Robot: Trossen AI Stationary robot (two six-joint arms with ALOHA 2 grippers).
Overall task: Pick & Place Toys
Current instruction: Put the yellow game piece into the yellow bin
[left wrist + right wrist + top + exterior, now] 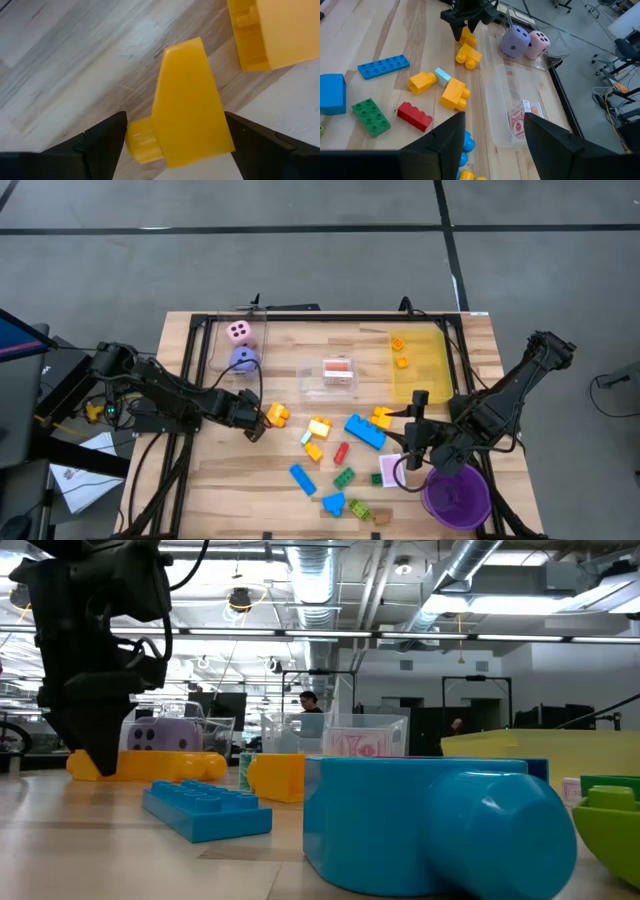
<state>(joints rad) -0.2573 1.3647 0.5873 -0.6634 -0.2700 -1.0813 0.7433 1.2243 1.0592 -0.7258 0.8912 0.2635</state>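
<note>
A yellow wedge-shaped brick (187, 105) lies flat on the wooden table (230, 480), left of centre. My left gripper (175, 116) is open and points down over it, one finger on each side, its tips near the tabletop (100, 762). A second yellow brick (272, 30) lies close by. My right gripper (494, 116) hangs open and empty above the table's right side (410, 455). Blue, red, green and orange bricks (345, 450) are scattered across the middle of the table. My left gripper comes at the yellow wedge brick from above, with one finger (107, 137) beside its studded long side (142, 142) and the other beside the opposite long side. The brick rests on the table. I cannot tell whether the fingers touch it.
A pink die (239, 332) and a purple die (244, 358) sit in a clear bin at the far left. A clear bin with cards (339, 372) stands mid-table. A yellow bin (420, 365) stands far right, and a purple cup (456, 495) near right.
</note>
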